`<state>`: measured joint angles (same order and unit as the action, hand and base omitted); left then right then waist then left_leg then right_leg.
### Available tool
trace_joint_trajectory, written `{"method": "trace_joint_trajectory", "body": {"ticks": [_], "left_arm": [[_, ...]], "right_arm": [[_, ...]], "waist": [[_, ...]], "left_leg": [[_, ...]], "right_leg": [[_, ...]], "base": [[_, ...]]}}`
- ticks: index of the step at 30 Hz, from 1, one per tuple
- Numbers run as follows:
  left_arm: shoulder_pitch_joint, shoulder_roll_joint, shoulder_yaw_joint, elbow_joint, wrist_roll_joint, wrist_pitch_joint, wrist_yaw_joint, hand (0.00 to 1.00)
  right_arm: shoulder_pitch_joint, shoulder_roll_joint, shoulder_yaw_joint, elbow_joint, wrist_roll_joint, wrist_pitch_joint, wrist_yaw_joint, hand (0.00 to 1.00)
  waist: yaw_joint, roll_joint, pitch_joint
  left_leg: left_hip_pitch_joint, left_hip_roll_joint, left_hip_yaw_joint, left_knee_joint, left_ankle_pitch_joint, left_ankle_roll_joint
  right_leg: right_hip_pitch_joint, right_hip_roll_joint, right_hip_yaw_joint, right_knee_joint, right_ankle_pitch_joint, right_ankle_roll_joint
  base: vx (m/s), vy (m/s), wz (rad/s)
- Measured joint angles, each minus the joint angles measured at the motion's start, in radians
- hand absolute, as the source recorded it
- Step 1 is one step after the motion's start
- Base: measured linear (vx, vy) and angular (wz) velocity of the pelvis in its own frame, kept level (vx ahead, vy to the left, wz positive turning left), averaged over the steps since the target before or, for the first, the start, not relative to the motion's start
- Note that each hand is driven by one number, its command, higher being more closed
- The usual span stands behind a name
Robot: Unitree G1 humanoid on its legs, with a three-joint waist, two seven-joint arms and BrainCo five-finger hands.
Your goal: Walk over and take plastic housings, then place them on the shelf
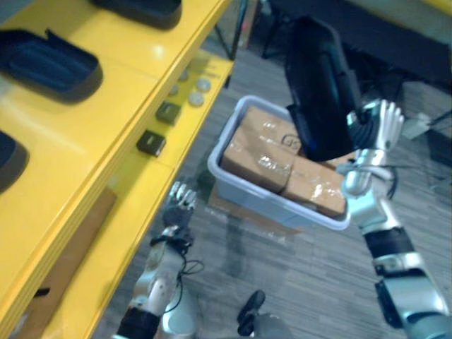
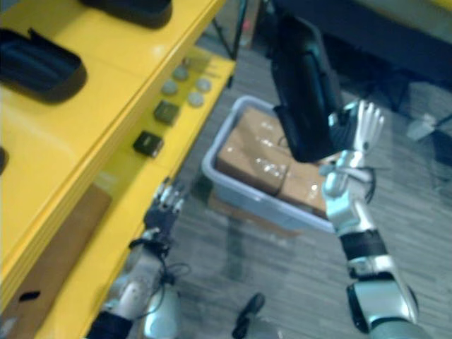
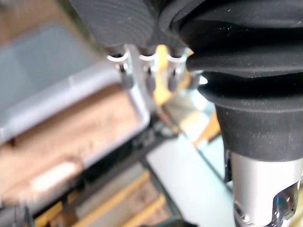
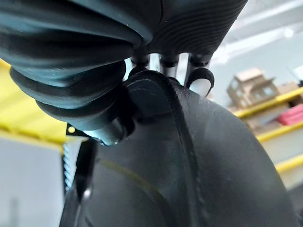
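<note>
Four black plastic housings are in sight. Three lie on the top board of the yellow shelf (image 1: 106, 134) in the upper left of the frame: one housing (image 1: 46, 65) at upper left, a second (image 1: 138, 10) at the top edge, and a third (image 1: 8, 161) cut by the left edge. They are shallow, smooth trays with rounded ends. The fourth housing (image 1: 321, 85) stands nearly upright in the air at upper centre-right, above a grey bin (image 1: 233, 187). It is held by the right hand (image 1: 374, 131), whose arm rises steeply from the lower right; its fingers (image 4: 201, 80) hook over the rim, grasping it. The left hand (image 1: 180, 201) hangs low at lower centre-left beside the shelf's lower board, fingers relaxed and holding nothing. The bin holds three brown cardboard boxes (image 1: 258, 166) under glossy tape. On the lower board lie two small black blocks (image 1: 150, 143) and four round grey discs (image 1: 195, 99).
</note>
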<state>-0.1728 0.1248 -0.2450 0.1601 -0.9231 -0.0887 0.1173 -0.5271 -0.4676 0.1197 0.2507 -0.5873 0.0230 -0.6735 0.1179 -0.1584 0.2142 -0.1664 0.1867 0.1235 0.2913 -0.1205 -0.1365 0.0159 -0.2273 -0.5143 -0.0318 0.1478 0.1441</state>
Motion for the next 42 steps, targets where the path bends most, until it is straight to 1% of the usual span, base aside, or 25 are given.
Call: {"method": "trace_joint_trajectory", "body": {"ticks": [1,3,4,5,6,7,8,9,13,16,18,19,21,24,26,28,32,35,39,40,42], "left_arm": [[-0.034,-0.016,-0.005,0.045,-0.021,-0.001,0.011,0.0],[-0.062,-0.032,-0.009,0.095,-0.033,-0.006,0.02,0.0],[-0.085,-0.047,-0.011,0.135,-0.062,-0.013,0.02,0.0],[-0.092,-0.053,-0.011,0.144,-0.062,-0.018,0.02,0.0],[-0.11,-0.062,-0.013,0.161,-0.065,-0.036,0.02,0.0],[-0.117,-0.066,-0.013,0.166,-0.074,-0.045,0.019,0.0],[-0.127,-0.072,-0.013,0.17,-0.094,-0.057,0.019,0.0],[-0.146,-0.08,-0.013,0.182,-0.1,-0.084,0.018,0.0],[-0.161,-0.095,-0.013,0.189,-0.121,-0.123,0.018,0.0],[-0.162,-0.097,-0.014,0.212,-0.134,-0.162,0.016,0.0],[-0.162,-0.099,-0.013,0.224,-0.098,-0.21,0.026,0.0],[-0.163,-0.099,-0.013,0.224,-0.08,-0.219,0.028,0.0],[-0.164,-0.102,-0.014,0.224,0.01,-0.244,0.047,0.0],[-0.164,-0.103,-0.015,0.224,0.121,-0.244,0.091,0.0],[-0.168,-0.103,-0.024,0.224,0.199,-0.242,0.122,0.0],[-0.178,-0.103,-0.042,0.224,0.228,-0.239,0.136,0.0],[-0.191,-0.119,-0.054,0.224,0.231,-0.236,0.135,0.0],[-0.191,-0.134,-0.055,0.224,0.223,-0.235,0.106,0.0],[-0.192,-0.134,-0.08,0.224,0.21,-0.227,0.076,0.0],[-0.192,-0.135,-0.084,0.223,0.202,-0.226,0.066,0.0],[-0.192,-0.135,-0.094,0.223,0.148,-0.217,0.035,0.0]], "right_arm": [[0.014,0.012,0.001,-0.024,-0.016,-0.024,-0.001,1.0],[0.027,0.022,0.001,-0.055,-0.021,-0.042,-0.001,1.0],[0.048,0.026,0.001,-0.092,-0.026,-0.058,-0.001,1.0],[0.053,0.031,0.001,-0.106,-0.028,-0.062,-0.001,1.0],[0.067,0.04,0.001,-0.135,-0.044,-0.07,0.0,1.0],[0.075,0.043,0.001,-0.142,-0.052,-0.073,0.0,1.0],[0.086,0.049,0.001,-0.151,-0.058,-0.083,0.002,1.0],[0.099,0.055,0.001,-0.156,-0.071,-0.102,0.003,1.0],[0.116,0.076,0.002,-0.158,-0.088,-0.131,0.01,1.0],[0.126,0.087,0.002,-0.161,-0.092,-0.154,0.016,1.0],[0.135,0.102,0.002,-0.164,-0.092,-0.17,0.018,1.0],[0.136,0.108,0.002,-0.164,-0.092,-0.174,0.018,1.0],[0.145,0.127,0.003,-0.164,-0.093,-0.18,0.018,1.0],[0.16,0.134,0.014,-0.164,-0.092,-0.184,0.017,1.0],[0.169,0.141,0.02,-0.164,-0.092,-0.204,0.016,1.0],[0.169,0.153,0.02,-0.164,-0.091,-0.217,0.016,1.0],[0.172,0.164,0.046,-0.164,-0.089,-0.228,0.016,1.0],[0.187,0.173,0.082,-0.164,-0.09,-0.244,0.018,1.0],[0.19,0.194,0.128,-0.161,-0.09,-0.244,0.019,1.0],[0.19,0.195,0.135,-0.16,-0.091,-0.244,0.02,1.0],[0.19,0.196,0.164,-0.157,-0.092,-0.244,0.025,1.0]], "waist": [[-0.02,0.001,-0.014],[-0.027,0.003,-0.029],[-0.046,0.009,-0.047],[-0.051,0.01,-0.049],[-0.067,0.013,-0.057],[-0.072,0.012,-0.061],[-0.075,0.011,-0.064],[-0.076,0.012,-0.069],[-0.077,0.014,-0.082],[-0.078,0.016,-0.086],[-0.079,0.016,-0.087],[-0.079,0.015,-0.087],[-0.078,0.016,-0.088],[-0.078,0.016,-0.088],[-0.078,0.016,-0.088],[-0.077,0.016,-0.088],[-0.078,0.016,-0.098],[-0.076,0.022,-0.113],[-0.076,0.023,-0.114],[-0.076,0.023,-0.114],[-0.076,0.023,-0.114]], "left_leg": [[0.034,0.002,0.014,-0.024,0.006,-0.008],[0.063,0.005,0.038,-0.044,0.008,-0.011],[0.071,0.005,0.046,-0.055,0.01,-0.012],[0.08,0.005,0.052,-0.06,0.011,-0.013],[0.085,0.005,0.056,-0.066,0.013,-0.013],[0.092,0.003,0.058,-0.074,0.017,-0.014],[0.1,0.003,0.063,-0.081,0.02,-0.015],[0.108,0.003,0.07,-0.091,0.025,-0.014],[0.124,0.001,0.079,-0.11,0.033,-0.015],[0.139,0.0,0.08,-0.119,0.036,-0.016],[0.149,-0.002,0.08,-0.132,0.042,-0.016],[0.15,-0.003,0.08,-0.136,0.045,-0.017],[0.153,-0.005,0.078,-0.15,0.056,-0.016],[0.156,-0.006,0.078,-0.153,0.058,-0.016],[0.161,-0.007,0.078,-0.159,0.06,-0.016],[0.165,-0.008,0.078,-0.165,0.063,-0.016],[0.166,-0.011,0.076,-0.171,0.064,-0.016],[0.167,-0.013,0.073,-0.179,0.067,-0.016],[0.168,-0.015,0.071,-0.178,0.068,-0.016],[0.168,-0.015,0.07,-0.178,0.068,-0.015],[0.168,-0.015,0.068,-0.178,0.069,-0.015]], "right_leg": [[0.016,0.004,0.009,-0.007,-0.001,-0.001],[0.02,0.005,0.032,-0.011,-0.001,-0.001],[0.02,0.005,0.038,-0.013,-0.001,-0.001],[0.02,0.005,0.046,-0.013,-0.001,-0.001],[0.02,0.006,0.05,-0.013,-0.001,-0.001],[0.02,0.005,0.05,-0.014,-0.001,-0.001],[0.023,0.005,0.053,-0.014,-0.001,-0.001],[0.023,0.005,0.056,-0.014,-0.001,-0.001],[0.024,0.005,0.065,-0.014,-0.001,-0.001],[0.036,0.004,0.066,-0.015,-0.001,-0.002],[0.041,0.003,0.066,-0.015,-0.001,-0.002],[0.04,0.003,0.066,-0.016,-0.001,-0.002],[0.04,0.003,0.063,-0.016,-0.001,-0.002],[0.041,0.003,0.063,-0.016,-0.001,-0.002],[0.043,0.002,0.063,-0.016,-0.001,-0.002],[0.046,0.002,0.061,-0.019,-0.001,-0.002],[0.051,0.003,0.056,-0.03,0.001,-0.002],[0.054,0.002,0.051,-0.033,0.001,-0.002],[0.056,0.001,0.05,-0.033,0.001,-0.002],[0.057,0.001,0.049,-0.034,0.001,-0.002],[0.057,0.001,0.049,-0.033,0.001,-0.002]], "base": [[0.03,-0.029,-0.19],[0.02,-0.01,-0.31],[0.01,0.007,-0.27],[0.01,0.017,-0.17],[0.0,0.017,-0.12],[0.0,0.015,-0.09],[0.0,0.012,-0.08],[-0.01,0.013,-0.11],[-0.02,0.012,-0.05],[-0.01,0.008,0.0],[-0.04,0.025,0.01],[-0.04,0.02,0.03],[-0.03,0.016,0.04],[0.0,0.0,0.0],[0.0,0.0,0.0],[0.0,0.0,0.0],[0.0,0.006,0.01],[0.01,0.016,0.03],[-0.01,0.033,0.01],[-0.02,0.032,0.02],[0.0,0.0,0.0]]}}
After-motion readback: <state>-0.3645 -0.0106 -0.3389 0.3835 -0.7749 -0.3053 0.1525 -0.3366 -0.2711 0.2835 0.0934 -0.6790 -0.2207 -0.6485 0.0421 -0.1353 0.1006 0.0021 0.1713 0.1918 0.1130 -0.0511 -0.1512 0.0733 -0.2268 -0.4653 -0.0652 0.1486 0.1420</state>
